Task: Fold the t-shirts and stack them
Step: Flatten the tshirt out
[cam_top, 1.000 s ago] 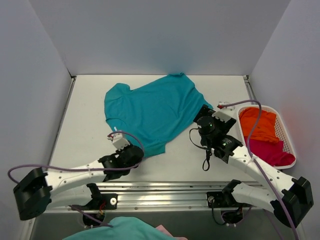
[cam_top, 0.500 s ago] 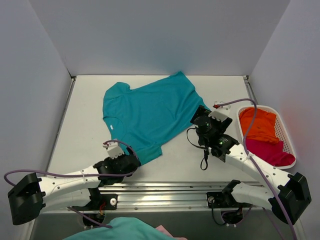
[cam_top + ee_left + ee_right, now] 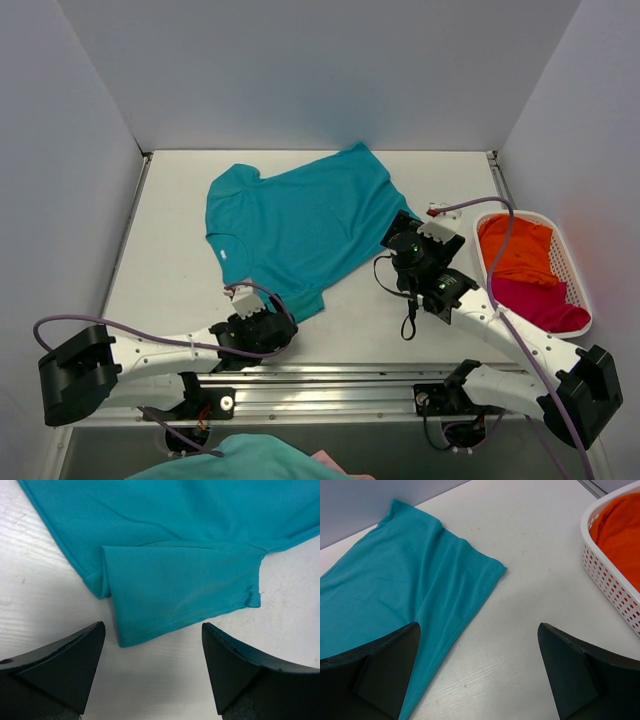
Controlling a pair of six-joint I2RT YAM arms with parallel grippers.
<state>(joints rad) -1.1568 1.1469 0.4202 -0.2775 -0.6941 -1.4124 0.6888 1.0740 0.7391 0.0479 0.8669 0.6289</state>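
The left fingers [image 3: 60,670] are spread wide and hold nothing. Bare tabletop [image 3: 165,680] lies between them. Just beyond their tips, toward 12 o'clock in the left wrist view, lies a doubled-over corner of the teal t-shirt [image 3: 180,580]; the cloth is close to the fingers but not touching them.

The right fingers [image 3: 375,670] are also spread wide with nothing in them. The teal shirt's hem edge passes just beside the finger at 9 o'clock in the right wrist view; whether the two touch I cannot tell.

From above, the teal t-shirt [image 3: 300,225] lies spread flat near the middle of the tabletop [image 3: 170,250], the left fingers [image 3: 262,322] at its 6 o'clock corner and the right fingers [image 3: 405,240] at its 3 o'clock edge. The white basket [image 3: 566,262] sits at 3 o'clock on the tabletop, holding the orange t-shirt [image 3: 520,250] and the magenta t-shirt [image 3: 545,305], both bunched.

A purple cable [image 3: 500,255] crosses the orange shirt. Each wrist view cuts off most of the teal shirt, and the right one shows only a corner of the basket. At 6 o'clock in the top view, some teal and pink cloth [image 3: 240,462] is cut off by the frame.
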